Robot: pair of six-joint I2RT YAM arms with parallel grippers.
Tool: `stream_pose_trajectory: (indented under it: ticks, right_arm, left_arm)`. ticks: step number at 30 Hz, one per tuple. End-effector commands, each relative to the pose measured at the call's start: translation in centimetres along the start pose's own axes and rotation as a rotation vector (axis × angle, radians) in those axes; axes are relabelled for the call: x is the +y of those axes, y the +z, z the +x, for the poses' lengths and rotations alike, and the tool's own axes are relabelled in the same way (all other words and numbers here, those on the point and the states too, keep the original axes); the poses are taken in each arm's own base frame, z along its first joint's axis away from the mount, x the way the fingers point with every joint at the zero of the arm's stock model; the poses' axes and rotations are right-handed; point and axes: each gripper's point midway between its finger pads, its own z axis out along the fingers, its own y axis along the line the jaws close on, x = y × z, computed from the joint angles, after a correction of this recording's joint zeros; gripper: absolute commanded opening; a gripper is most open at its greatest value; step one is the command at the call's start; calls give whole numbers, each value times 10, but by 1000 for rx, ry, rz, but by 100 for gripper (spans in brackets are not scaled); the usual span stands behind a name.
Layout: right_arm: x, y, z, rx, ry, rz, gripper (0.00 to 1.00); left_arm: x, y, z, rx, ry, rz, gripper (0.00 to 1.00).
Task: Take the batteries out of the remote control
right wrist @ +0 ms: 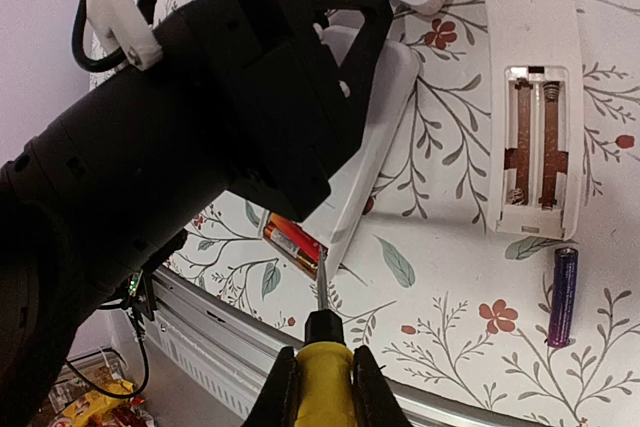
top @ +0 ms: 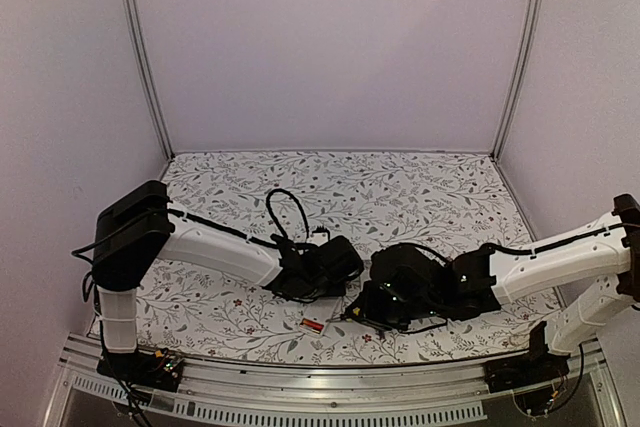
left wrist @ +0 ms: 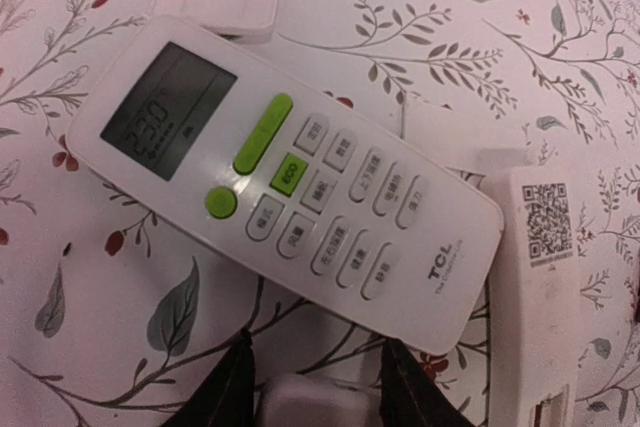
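Note:
My left gripper (left wrist: 318, 349) is shut on a white remote (right wrist: 362, 137), held tilted on its edge; its end shows between the fingers in the left wrist view (left wrist: 320, 402). My right gripper (right wrist: 322, 362) is shut on a yellow-handled screwdriver (right wrist: 322, 325), whose tip is at that remote's lower end. Red/orange batteries (right wrist: 292, 242) sit in that remote's open battery bay just beside the tip, and show in the top view (top: 313, 325). A purple battery (right wrist: 563, 297) lies loose to the right. A face-down remote (right wrist: 530, 47) shows an open, empty battery bay (right wrist: 535, 147).
A white TCL remote (left wrist: 290, 182) lies face up with its display lit, ahead of the left gripper. The face-down remote with a QR label (left wrist: 535, 277) lies beside it. A small white cover (left wrist: 220, 2) lies beyond. The table's metal front edge (right wrist: 420, 402) is close below the screwdriver.

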Motion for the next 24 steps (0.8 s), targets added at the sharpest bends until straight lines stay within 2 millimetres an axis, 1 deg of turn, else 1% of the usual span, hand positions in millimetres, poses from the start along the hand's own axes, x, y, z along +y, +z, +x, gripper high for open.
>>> stream_pose_trajectory:
  ticks: [1,10,20,24]
  right_arm:
    - [4,4,6,30,-35,14,0]
    - [4,9,8,43,-37,30,0]
    - [8,10,8,44,-51,19,0]
    - [6,11,9,50,-48,24,0]
  left_arm:
    - [65,17,91,280,193,-201,41]
    - [64,17,91,279,194,-200,41]
    - [63,18,91,279,199,-198,41]
    - [63,18,91,280,199,-200,41]
